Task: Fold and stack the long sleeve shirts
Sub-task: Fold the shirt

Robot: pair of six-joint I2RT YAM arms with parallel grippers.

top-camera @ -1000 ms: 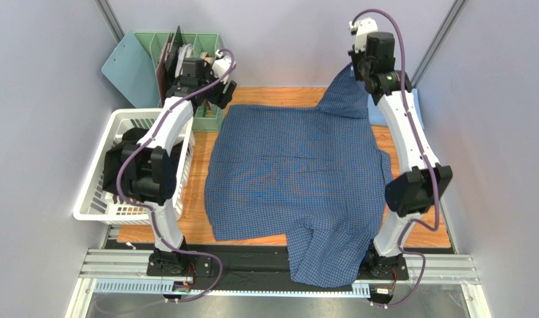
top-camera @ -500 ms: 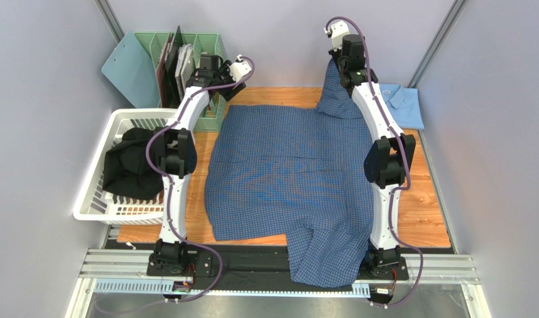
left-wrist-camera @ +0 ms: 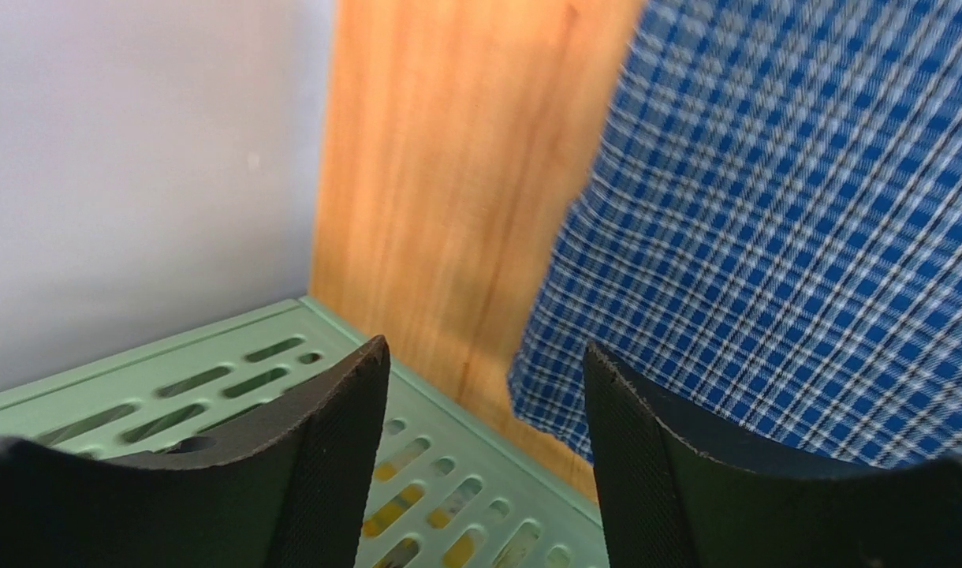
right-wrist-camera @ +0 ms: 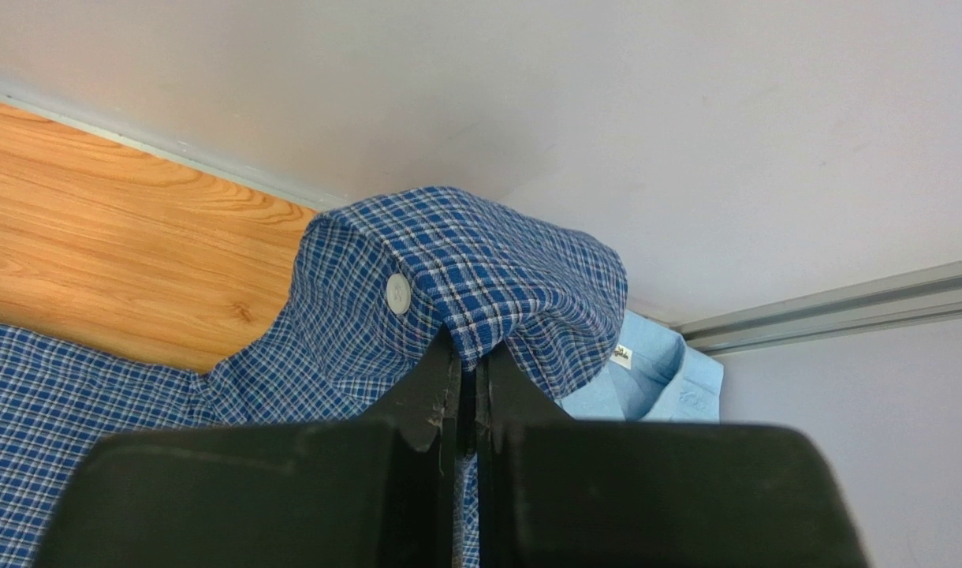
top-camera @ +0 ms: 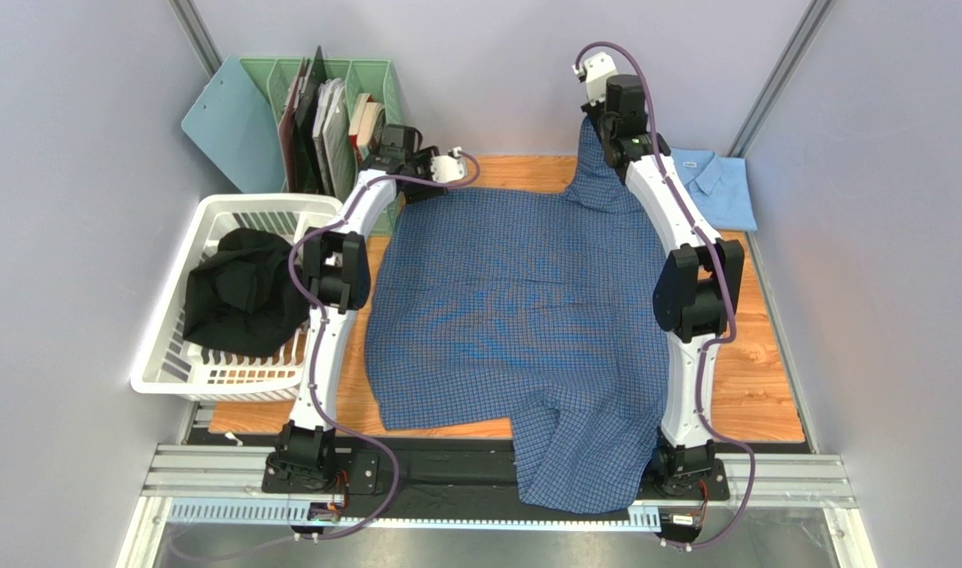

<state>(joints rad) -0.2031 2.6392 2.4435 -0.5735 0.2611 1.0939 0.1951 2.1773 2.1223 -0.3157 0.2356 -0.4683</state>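
Left claw (left-wrist-camera: 486,373) has come down to the far-left corner of the checked shirt (top-camera: 521,308), jaws apart, nothing between. Right claw (right-wrist-camera: 465,361) stays pinched on its buttoned edge (right-wrist-camera: 397,294), raised. Shirt lies spread on the table (top-camera: 770,391). My guess: I grab that corner next.

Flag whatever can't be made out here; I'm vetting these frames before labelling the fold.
- Pale blue shirt: in the top view it is partly behind the right arm; in the right wrist view only a corner shows past the checked shirt.
- Left gripper: in the top view its fingers are hidden under its own wrist; the left wrist view is blurred, so contact with the checked shirt is unclear.
- Dark garment in the basket: bunched up, type unreadable.
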